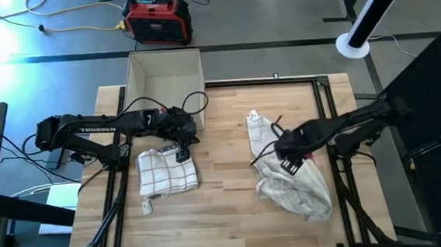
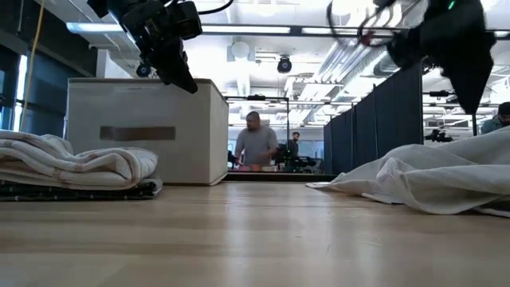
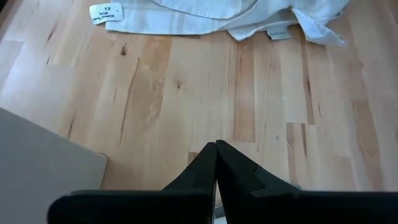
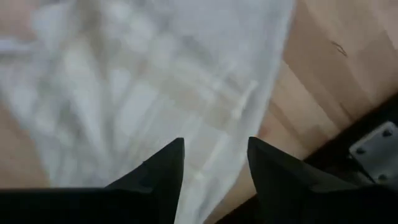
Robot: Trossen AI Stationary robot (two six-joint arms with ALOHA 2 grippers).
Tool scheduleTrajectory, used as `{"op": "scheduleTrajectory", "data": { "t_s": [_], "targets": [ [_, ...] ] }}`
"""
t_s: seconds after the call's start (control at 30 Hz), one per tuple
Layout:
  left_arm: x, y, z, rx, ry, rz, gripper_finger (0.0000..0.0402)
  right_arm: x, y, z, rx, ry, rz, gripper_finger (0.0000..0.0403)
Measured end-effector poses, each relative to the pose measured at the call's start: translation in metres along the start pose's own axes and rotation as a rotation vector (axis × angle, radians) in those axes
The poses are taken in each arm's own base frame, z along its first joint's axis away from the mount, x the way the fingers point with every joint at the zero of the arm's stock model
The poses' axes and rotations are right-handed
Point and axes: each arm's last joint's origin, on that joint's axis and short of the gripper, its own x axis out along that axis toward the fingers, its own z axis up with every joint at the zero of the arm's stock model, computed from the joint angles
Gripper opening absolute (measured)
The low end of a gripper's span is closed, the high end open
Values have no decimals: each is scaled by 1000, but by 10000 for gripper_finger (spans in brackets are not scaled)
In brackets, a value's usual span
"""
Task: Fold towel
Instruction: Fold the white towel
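Under parted right fingers (image 4: 171, 171), crumpled towel (image 4: 155, 93)

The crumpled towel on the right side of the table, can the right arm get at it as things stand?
Probably yes. The right tool hangs open just above the crumpled towel, and nothing lies between them.

You see two dark, matte black jointed arms trailing loose black cables; the left arm (image 1: 89, 131) carries white lettering along its link, and each ends in tapered black wedge-shaped fingers (image 4: 163, 174).
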Motion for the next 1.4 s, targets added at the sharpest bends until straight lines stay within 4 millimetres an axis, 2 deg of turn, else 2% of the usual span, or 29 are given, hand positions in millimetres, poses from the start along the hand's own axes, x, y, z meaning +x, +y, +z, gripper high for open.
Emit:
{"op": "scheduleTrajectory", "data": {
  "t_s": [0.1,0.2,0.37,0.53,0.73,0.9,1.07,1.3,1.4],
  "targets": [
    [0,0,0,-28,1,0,0,18,-15,10,109,64,-8,178],
    [0,0,0,-55,1,1,0,38,-27,20,252,133,72,198],
    [1,0,0,-61,4,3,0,69,-40,29,349,130,159,229],
    [1,2,0,-66,3,9,0,86,-49,27,384,114,127,237],
    [1,2,2,-66,-19,8,0,96,-51,26,336,76,136,227],
    [1,2,2,-81,-19,8,0,103,-50,27,324,43,164,202],
    [1,2,2,-85,-19,8,0,102,-49,28,345,40,179,157],
    [1,2,2,-90,-18,8,0,101,-47,25,354,57,170,58],
    [1,2,2,-91,-18,8,0,87,-40,22,321,81,130,11]
  ]
}}
